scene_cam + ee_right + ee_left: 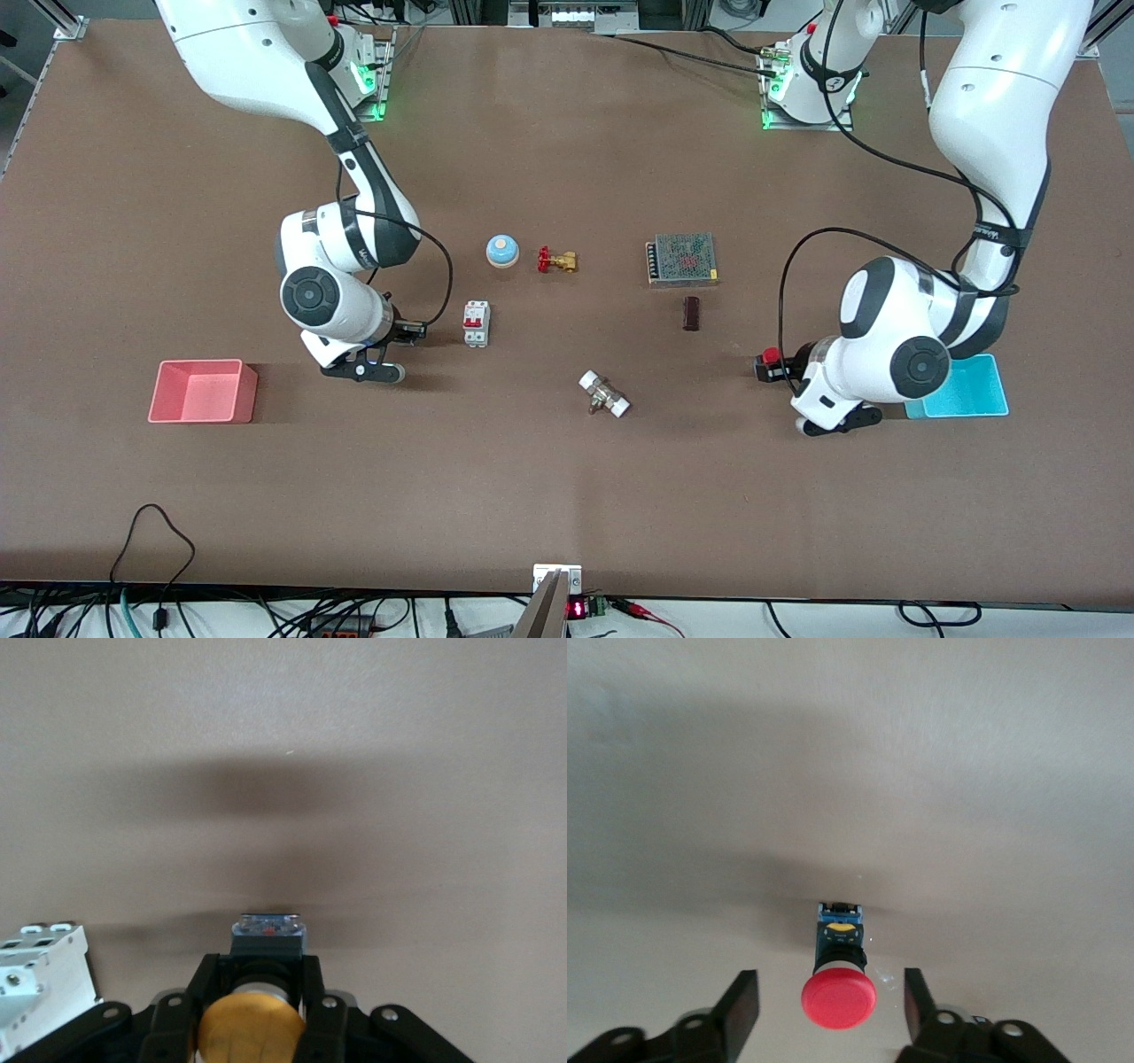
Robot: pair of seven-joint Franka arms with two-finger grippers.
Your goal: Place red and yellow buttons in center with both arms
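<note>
The red button [769,358] lies on the brown tabletop [567,478] toward the left arm's end, beside the cyan bin. In the left wrist view its red cap [839,999] sits between the two spread fingers [741,1008] without touching them. My left gripper [784,368] [830,979] is open above it, raised off the table. My right gripper [413,331] [258,964] is shut on the yellow button [251,1029], gripping its body just past the orange-yellow cap, low over the table beside a white breaker. The yellow button is hidden in the front view.
A white circuit breaker [476,323] [40,979] stands close to the right gripper. A blue bell [501,251], brass valve [556,260], meshed power supply [681,259], dark block [692,313] and white-ended fitting [604,394] lie mid-table. A pink bin [202,391] and a cyan bin [966,390] sit at the ends.
</note>
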